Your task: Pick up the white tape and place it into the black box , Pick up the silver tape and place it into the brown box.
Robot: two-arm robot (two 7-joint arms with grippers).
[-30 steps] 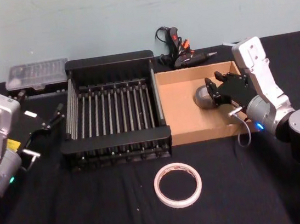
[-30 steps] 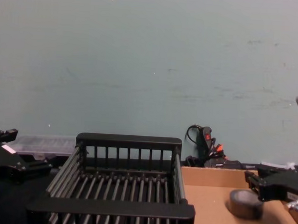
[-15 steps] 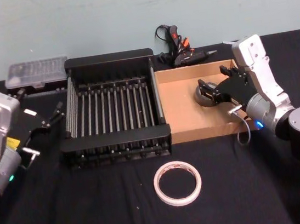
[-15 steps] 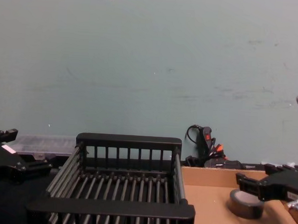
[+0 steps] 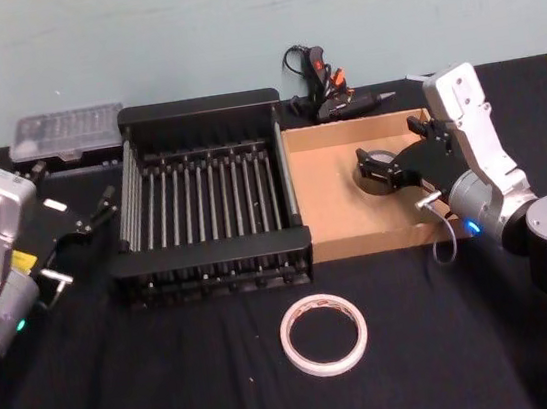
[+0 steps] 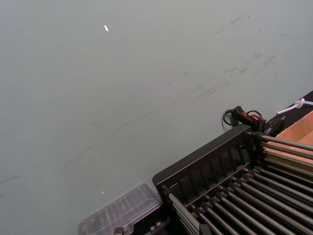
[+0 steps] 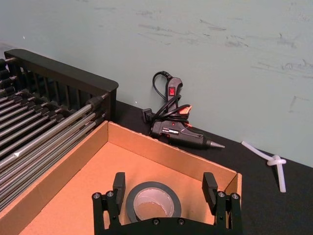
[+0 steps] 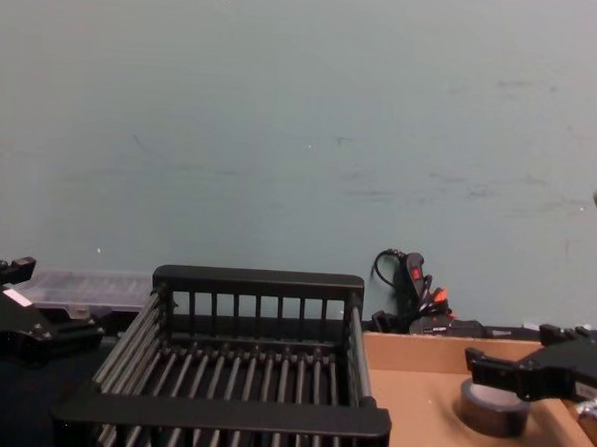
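The silver tape lies flat on the floor of the brown box, near its middle. My right gripper hovers over it, open. In the right wrist view the fingers stand clear of the silver tape on both sides. The chest view shows the silver tape just below the right gripper. On the black cloth in front of both boxes lies the white tape. The slatted black box stands left of the brown box. My left gripper is parked left of the black box.
A glue gun with its cable lies behind the brown box. A clear plastic case sits behind the black box's left corner. A white plastic strip lies on the cloth beyond the brown box. Bare black cloth surrounds the white tape.
My right gripper has opened and let go of the silver tape, which now rests flat on the brown box floor. The left arm has not moved.
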